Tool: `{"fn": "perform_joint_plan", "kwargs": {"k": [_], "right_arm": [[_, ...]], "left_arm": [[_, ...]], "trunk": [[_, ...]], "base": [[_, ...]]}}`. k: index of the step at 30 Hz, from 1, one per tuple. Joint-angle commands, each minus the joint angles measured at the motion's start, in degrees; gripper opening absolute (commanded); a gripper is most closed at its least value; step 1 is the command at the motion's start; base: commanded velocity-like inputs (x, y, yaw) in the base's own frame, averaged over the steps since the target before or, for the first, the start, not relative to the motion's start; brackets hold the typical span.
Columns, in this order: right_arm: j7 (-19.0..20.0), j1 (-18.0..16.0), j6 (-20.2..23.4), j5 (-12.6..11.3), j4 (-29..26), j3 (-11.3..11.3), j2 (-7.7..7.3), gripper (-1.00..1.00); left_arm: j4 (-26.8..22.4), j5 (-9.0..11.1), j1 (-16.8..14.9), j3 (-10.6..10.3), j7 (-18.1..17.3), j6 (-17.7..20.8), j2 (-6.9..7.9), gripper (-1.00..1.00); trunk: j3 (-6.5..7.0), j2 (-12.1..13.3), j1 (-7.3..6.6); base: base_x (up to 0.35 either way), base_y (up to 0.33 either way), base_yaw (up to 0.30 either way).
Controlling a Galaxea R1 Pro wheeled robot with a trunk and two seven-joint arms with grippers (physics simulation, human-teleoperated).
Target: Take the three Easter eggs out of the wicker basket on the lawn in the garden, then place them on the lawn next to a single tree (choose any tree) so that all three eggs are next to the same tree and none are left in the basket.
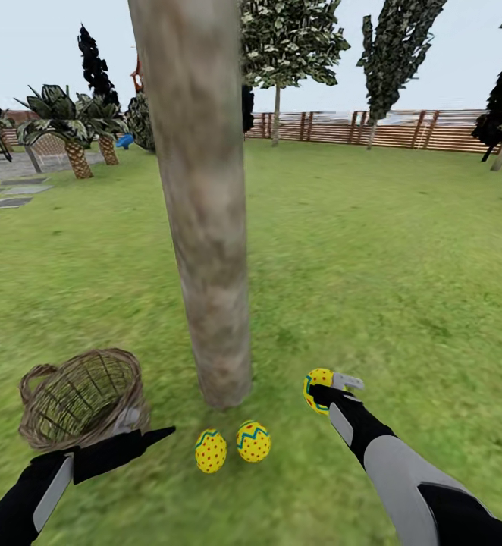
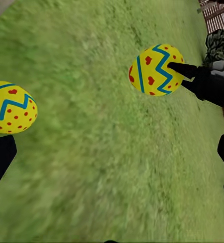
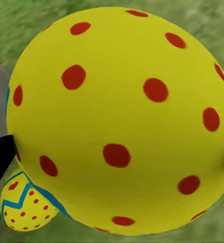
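The thick pale tree (image 1: pixel 205 227) rises from the lawn (image 1: pixel 372 265) straight ahead. Two yellow Easter eggs (image 1: pixel 211 450) (image 1: pixel 253 441) lie on the grass at its foot. My right gripper (image 1: pixel 328 390) is shut on a third egg (image 1: pixel 317 381), low over the grass just right of the trunk. That egg (image 3: pixel 122 121) looms large in the right wrist view, and in the left wrist view the held egg (image 2: pixel 155 70) shows beside a lying egg (image 2: pixel 10 107). The wicker basket (image 1: pixel 80 398) lies tipped on the grass left of the trunk, with no egg visible inside. My left gripper (image 1: pixel 152 425) is open beside its rim.
Short palms (image 1: pixel 73 136) and grey paving slabs (image 1: pixel 8 189) lie far left. A brown slatted fence (image 1: pixel 387 127) with thin trees (image 1: pixel 277 68) closes the back. Open grass stretches to the right of the trunk.
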Motion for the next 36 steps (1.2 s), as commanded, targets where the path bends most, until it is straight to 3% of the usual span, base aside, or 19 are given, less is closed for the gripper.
{"fn": "perform_joint_plan", "kwargs": {"k": [1, 7, 10, 16, 18, 19, 22, 24, 26, 29, 32, 36], "right_arm": [[-0.2, 0.0, 0.3, -0.3, -0.2, 0.0, 0.01, -1.0], [-0.2, 0.0, 0.3, -0.4, -0.2, 0.1, 0.18, -1.0], [-0.2, 0.0, 0.3, -0.3, -0.2, 1.7, 0.27, -1.0], [-0.1, 0.0, 0.3, -0.4, -0.1, 2.3, 0.33, -1.0], [-0.1, 0.0, 0.3, -0.5, 0.7, 5.0, 0.33, -1.0], [-0.1, 0.0, 0.2, -0.5, 0.9, 7.6, 0.35, -1.0], [-0.1, 0.0, -0.3, -0.5, 1.3, 11.3, 0.9, -1.0], [-0.2, 0.0, -0.3, -0.3, 1.4, 16.3, 1.12, -1.0], [-0.8, 0.0, 0.0, -0.4, 1.4, 18.9, 1.16, -1.0], [-6.1, 0.0, 0.4, -0.7, 1.5, 19.6, 2.06, -1.0], [-7.0, 0.0, 0.5, -0.8, 2.0, 19.7, 2.62, -1.0], [-6.6, -0.2, 0.2, -0.7, 2.1, 19.8, 2.65, -1.0]], "left_arm": [[0.0, 0.2, 0.0, 0.0, -0.1, 0.5, 0.0, 1.0], [0.0, 0.2, 0.0, 0.0, -0.1, 0.5, 0.0, 1.0], [0.1, 0.2, 0.0, 0.0, -0.1, 0.5, 0.0, 1.0], [2.3, 0.4, 0.0, 0.3, -0.2, 0.4, 0.12, 1.0], [2.4, 0.5, 0.0, 0.3, -0.2, 0.4, 0.09, 1.0], [2.4, 0.5, 0.0, 0.3, -0.2, 0.4, 0.09, 1.0], [2.4, 0.5, 0.0, 0.3, -0.4, 0.4, 0.11, 1.0], [2.3, 0.6, 0.0, 0.3, -0.7, 0.5, 0.2, 1.0], [2.1, 0.7, 0.0, 0.3, -0.9, 0.5, 0.44, 1.0], [2.1, 0.8, 0.0, 0.9, -1.2, 0.5, 0.51, 1.0], [2.2, 0.8, 0.0, 2.3, -1.3, 0.6, 0.52, 1.0], [2.1, 0.8, 0.0, 2.4, -1.3, 0.6, 0.53, 1.0]], "trunk": [[-0.06, 0.0, 0.02], [0.0, 0.0, 0.02], [0.04, 0.0, 0.02], [0.05, 0.0, 0.02], [0.05, 0.0, 0.02], [0.05, 0.0, 0.02], [0.05, 0.0, 0.02], [-0.31, -0.8, 0.46], [-0.67, -1.6, 0.89], [-1.21, -2.8, 1.55], [-1.75, -4.0, 2.21], [-2.46, -5.6, 3.09]], "base": [[0.241, -0.213, 0.132], [0.218, -0.178, 0.132], [0.177, -0.159, 0.126], [0.041, -0.038, 0.007], [0.0, 0.0, 0.0], [0.0, 0.0, 0.0], [0.0, 0.0, 0.0], [0.0, 0.0, 0.0], [0.0, 0.0, 0.0], [0.0, 0.0, 0.0], [0.0, 0.0, 0.0], [0.0, 0.0, 0.0]]}}
